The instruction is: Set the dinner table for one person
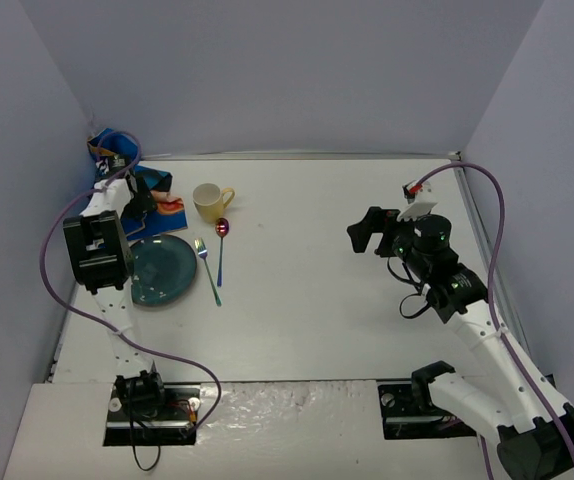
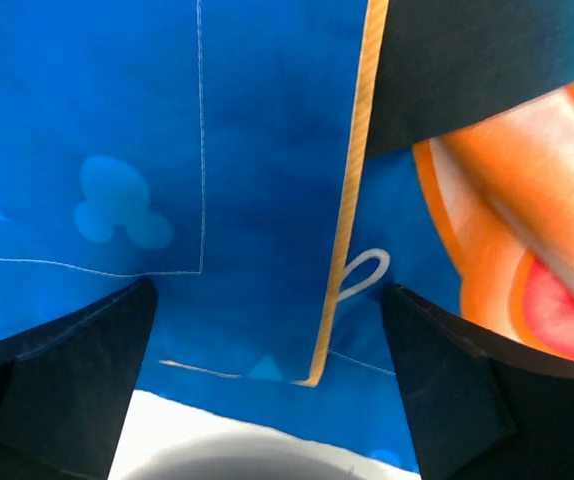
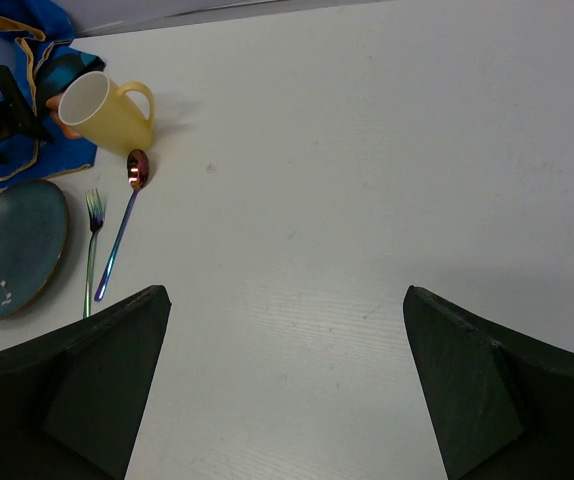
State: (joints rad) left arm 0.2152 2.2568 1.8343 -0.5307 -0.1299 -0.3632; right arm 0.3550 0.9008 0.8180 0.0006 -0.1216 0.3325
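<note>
**Partial place setting on the white bench**

The bench (image 1: pixel 307 300) spreads beneath every item. The teal plate (image 1: pixel 163 270) lies flat, with the fork (image 1: pixel 207 270) and spoon (image 1: pixel 221 250) just right of it. The right pincer (image 3: pixel 287 300) hovers well right of the plate, released. The yellow mug (image 1: pixel 210 202) stands beyond the plate. Farther behind the plate, the left pincer (image 2: pixel 267 300) hangs spread wide, close over the blue cloth (image 2: pixel 247 150).

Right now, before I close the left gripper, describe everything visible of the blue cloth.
The blue cloth looks like soft fabric, with paler mouse-head prints, white stitching, orange piping and an orange-red picture. It lies bunched and folded, not spread, at the far left corner of the table. The open left gripper hangs close over it; contact is unclear.
</note>
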